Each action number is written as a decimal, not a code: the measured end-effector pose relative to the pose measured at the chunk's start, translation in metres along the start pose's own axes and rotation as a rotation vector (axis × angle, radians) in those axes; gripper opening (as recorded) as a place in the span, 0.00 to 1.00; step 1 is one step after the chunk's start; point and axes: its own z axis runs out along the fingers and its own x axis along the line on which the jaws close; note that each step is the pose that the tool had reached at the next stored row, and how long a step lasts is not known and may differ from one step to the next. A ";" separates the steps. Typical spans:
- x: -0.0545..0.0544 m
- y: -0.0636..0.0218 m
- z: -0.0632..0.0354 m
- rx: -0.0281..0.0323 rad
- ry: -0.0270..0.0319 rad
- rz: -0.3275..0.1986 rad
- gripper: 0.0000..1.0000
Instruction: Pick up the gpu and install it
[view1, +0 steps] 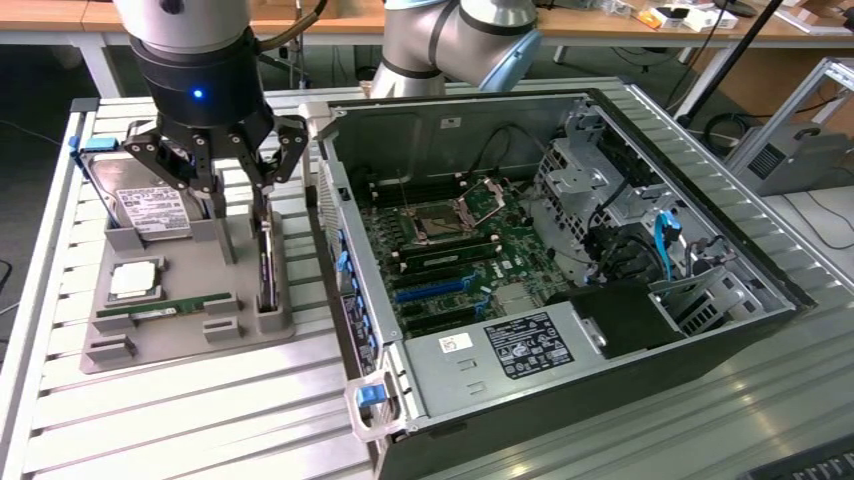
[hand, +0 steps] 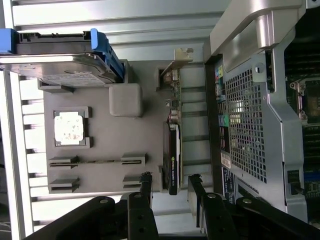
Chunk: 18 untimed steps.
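The jaws (view1: 224, 182) hang released and wide apart above the grey fixture tray (view1: 187, 345), holding nothing and touching nothing. In the wrist view the two dark fingers (hand: 146, 190) straddle a line that runs straight along the gpu (hand: 173, 155), with clear space on either side of it. The card stands on its edge in a slot of the tray, thin and dark with a green board edge. Its silver bracket (hand: 176, 64) is at the end nearer the hard drive (view1: 147, 205). In the exterior view the gpu lies below the jaws at about five o'clock, and its long axis runs roughly twelve to six, parallel to the side wall of the open computer case (view1: 400, 130) just beside it at three o'clock. Judging by this, the gap between the jaws crosses the card's thickness, so they are turned to meet its flat faces. Further out on the tray, at about seven o'clock from the jaws, sit a CPU (view1: 135, 281) and a narrow RAM stick (view1: 163, 310), untouched. Beyond the case wall lies the motherboard (view1: 454, 250), with the slatted surface (view1: 200, 420) under everything.
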 end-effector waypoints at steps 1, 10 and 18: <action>0.000 0.0000 0.0001 0.0000 0.0000 0.000 0.42; 0.000 -0.0010 0.0051 0.0000 0.0000 0.000 0.42; 0.000 -0.0013 0.0074 0.0000 0.0000 0.000 0.42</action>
